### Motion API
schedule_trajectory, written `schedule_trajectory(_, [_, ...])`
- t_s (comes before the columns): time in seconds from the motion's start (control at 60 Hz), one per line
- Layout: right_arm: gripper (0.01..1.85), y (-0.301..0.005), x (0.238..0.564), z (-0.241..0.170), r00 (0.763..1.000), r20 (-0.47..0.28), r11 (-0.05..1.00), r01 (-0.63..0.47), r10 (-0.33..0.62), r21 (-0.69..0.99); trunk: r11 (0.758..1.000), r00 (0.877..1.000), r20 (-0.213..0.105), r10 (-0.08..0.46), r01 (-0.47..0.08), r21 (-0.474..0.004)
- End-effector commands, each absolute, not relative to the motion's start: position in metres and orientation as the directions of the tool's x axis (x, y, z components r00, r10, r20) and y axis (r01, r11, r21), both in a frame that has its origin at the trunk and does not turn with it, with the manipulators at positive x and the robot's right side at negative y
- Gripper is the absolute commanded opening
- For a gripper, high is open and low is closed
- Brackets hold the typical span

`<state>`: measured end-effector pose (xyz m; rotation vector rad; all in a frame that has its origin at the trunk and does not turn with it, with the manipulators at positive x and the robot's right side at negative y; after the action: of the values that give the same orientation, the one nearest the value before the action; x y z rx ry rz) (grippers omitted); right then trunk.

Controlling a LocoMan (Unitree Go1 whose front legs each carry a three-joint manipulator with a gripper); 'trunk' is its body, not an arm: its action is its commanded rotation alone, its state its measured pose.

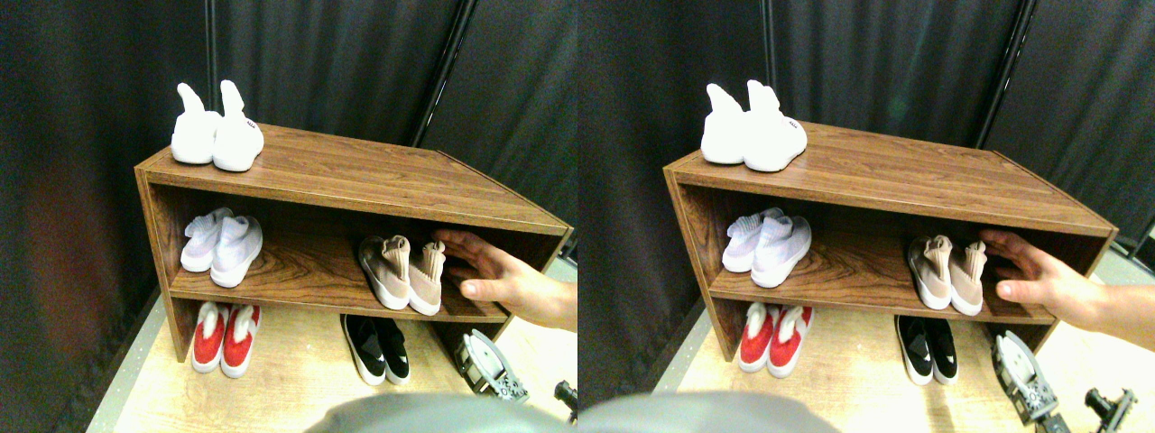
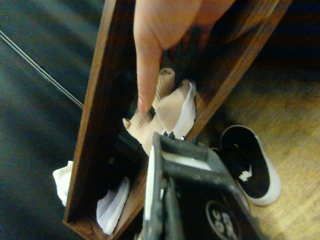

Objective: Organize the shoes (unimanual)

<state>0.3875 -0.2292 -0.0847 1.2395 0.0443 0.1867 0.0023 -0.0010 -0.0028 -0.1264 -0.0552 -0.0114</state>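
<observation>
Beige shoes (image 1: 403, 271) show no readable branding; a person's hand (image 1: 501, 280) touches them.

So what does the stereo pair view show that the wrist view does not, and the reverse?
Only the stereo pair view shows the whole white high-cuff pair on top of the shelf unit, the red-and-white pair on the floor, and the right tool from outside. Only the wrist view shows the person's finger touching a beige cuff close up. Both show the beige pair, the black pair, the pale pair and the person's hand.
</observation>
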Motion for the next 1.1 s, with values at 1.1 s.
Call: schedule_trajectory(1.1, [0.06,-0.228,0.348,-0.067,0.971,0.162,0.354,-0.216,0.176,0.910,0.994,0.996,0.084,-0.040,0.049,-0.100])
